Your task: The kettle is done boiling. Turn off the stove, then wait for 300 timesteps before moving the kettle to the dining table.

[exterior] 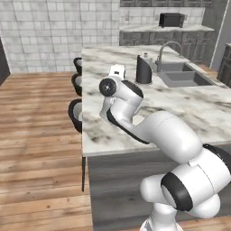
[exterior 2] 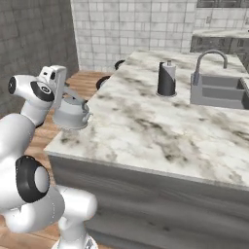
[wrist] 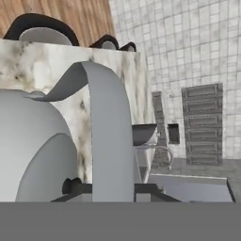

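The table point(exterior 2: 160, 131) spreads across both base views, its long marble top carrying a sunken sink point(exterior 2: 221, 95) with a curved tap point(exterior 2: 209, 61) at the far end and a dark canister point(exterior 2: 166, 79) just beside it. Stools point(exterior: 76, 113) stand along its left side, partly cut off by the top's edge. The arm point(exterior: 135, 122) reaches over the near corner, likely because that is the closest free stretch of marble for a set-down.

The kettle point(exterior 2: 71, 113) hangs at that corner, its base at or just above the marble; from the right base view I cannot tell whether it is touching. It is carried by its slanted handle point(wrist: 110, 141), which keeps the body upright under the hand. The gripper point(exterior 2: 62, 92) is pinched tight on that handle, the grey strap running straight up between the tips in the hand view.

The arm hides the kettle in the left base view. The fingertips are mostly lost behind the handle, and the spout is hard to make out
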{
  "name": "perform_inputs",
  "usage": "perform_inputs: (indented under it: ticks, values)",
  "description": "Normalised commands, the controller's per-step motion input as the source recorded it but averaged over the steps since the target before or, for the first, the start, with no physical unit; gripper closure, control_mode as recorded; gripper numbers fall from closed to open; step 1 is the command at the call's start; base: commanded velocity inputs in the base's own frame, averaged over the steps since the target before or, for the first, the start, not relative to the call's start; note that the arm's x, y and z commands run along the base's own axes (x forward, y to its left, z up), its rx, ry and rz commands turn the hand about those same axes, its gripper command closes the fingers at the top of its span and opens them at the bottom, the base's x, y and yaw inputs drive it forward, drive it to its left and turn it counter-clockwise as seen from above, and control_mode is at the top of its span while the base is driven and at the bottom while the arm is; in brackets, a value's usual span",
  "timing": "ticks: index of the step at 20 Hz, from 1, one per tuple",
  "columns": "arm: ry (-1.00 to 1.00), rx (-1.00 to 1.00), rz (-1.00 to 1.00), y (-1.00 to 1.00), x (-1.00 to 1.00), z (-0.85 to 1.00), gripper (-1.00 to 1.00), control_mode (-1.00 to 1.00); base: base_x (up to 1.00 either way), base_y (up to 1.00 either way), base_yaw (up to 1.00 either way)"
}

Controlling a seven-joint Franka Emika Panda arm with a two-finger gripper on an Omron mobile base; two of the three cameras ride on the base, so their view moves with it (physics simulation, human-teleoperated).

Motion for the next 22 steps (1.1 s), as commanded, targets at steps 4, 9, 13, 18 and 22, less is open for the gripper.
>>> perform_inputs:
  ticks: [4, 9, 13, 18, 22]
  values:
    - [0.0, 0.0, 0.0, 0.0, 0.0, 0.0, 1.0, 1.0, 0.3, 0.67, -0.36]
    - [0.0, 0.0, 0.0, 0.0, 0.0, 0.0, 1.0, 1.0, 0.4, 0.51, -0.33]
    - [0.0, 0.0, 0.0, 0.0, 0.0, 0.0, 1.0, 1.0, 0.47, 0.23, -0.26]
    - [0.0, 0.0, 0.0, 0.0, 0.0, 0.0, 1.0, 1.0, 0.11, 0.1, -0.05]
    - [0.0, 0.0, 0.0, 0.0, 0.0, 0.0, 1.0, 1.0, 0.0, 0.0, 0.0]
